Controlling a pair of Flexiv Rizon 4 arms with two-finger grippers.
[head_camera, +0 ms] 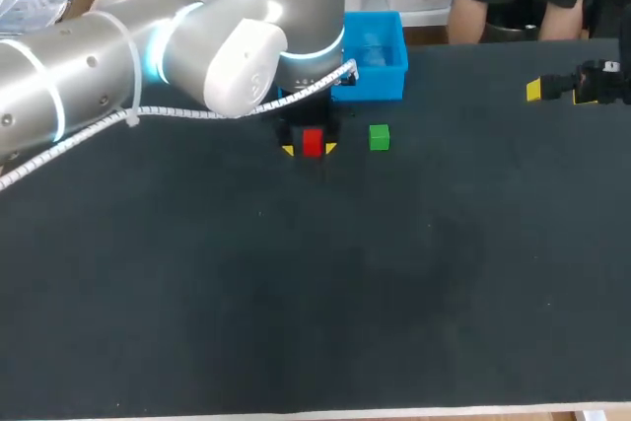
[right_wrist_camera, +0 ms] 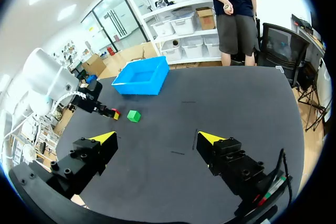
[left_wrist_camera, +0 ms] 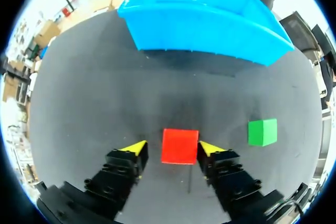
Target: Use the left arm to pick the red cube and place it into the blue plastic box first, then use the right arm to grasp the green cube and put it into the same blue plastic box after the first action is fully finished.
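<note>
A red cube (left_wrist_camera: 180,146), a green cube (left_wrist_camera: 262,131) and a bright blue plastic box (left_wrist_camera: 199,17) on a black table (head_camera: 296,293); the yellow-tipped left gripper (left_wrist_camera: 172,147) is black, the left arm (head_camera: 89,66) silver-white.

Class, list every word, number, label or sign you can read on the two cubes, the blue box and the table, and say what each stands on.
None can be read: the red cube, the green cube, the blue plastic box and the black table top show no lettering in any view.
</note>
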